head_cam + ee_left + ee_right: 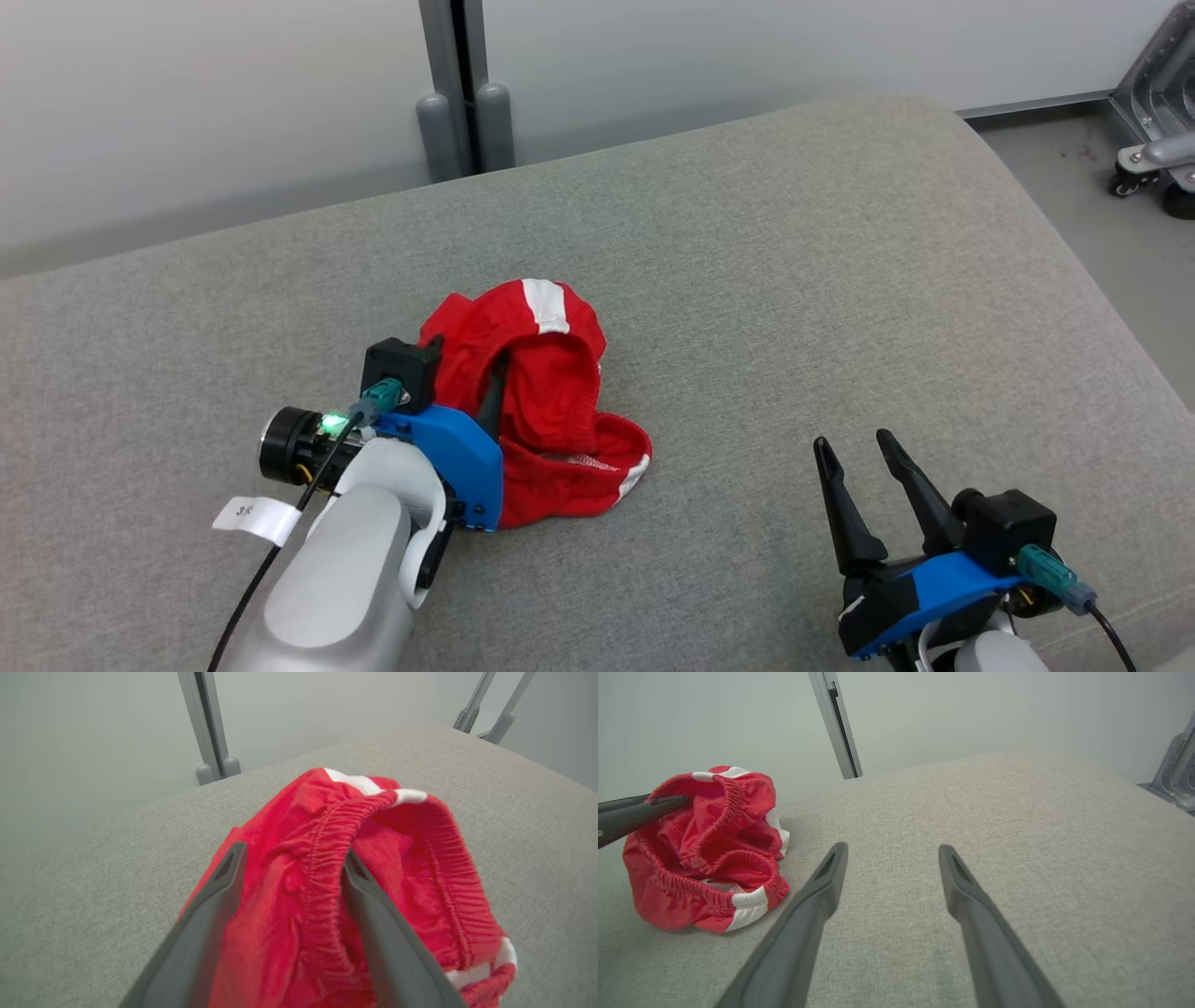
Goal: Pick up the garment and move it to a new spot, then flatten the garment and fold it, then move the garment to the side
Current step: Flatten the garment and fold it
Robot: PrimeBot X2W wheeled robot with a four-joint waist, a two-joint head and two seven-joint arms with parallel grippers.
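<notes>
Left pincer [295, 851], fingers apart, straddles waistband of red garment [555, 383] at frame centre-left; right pincer [854, 443], spread, empty, lower right, farther

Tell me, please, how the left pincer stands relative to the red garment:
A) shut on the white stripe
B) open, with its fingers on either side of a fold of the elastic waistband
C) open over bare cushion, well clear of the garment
B: in the left wrist view the left pincer stands open, its two fingers on either side of a gathered elastic fold of the red garment, not closed on it.
</notes>
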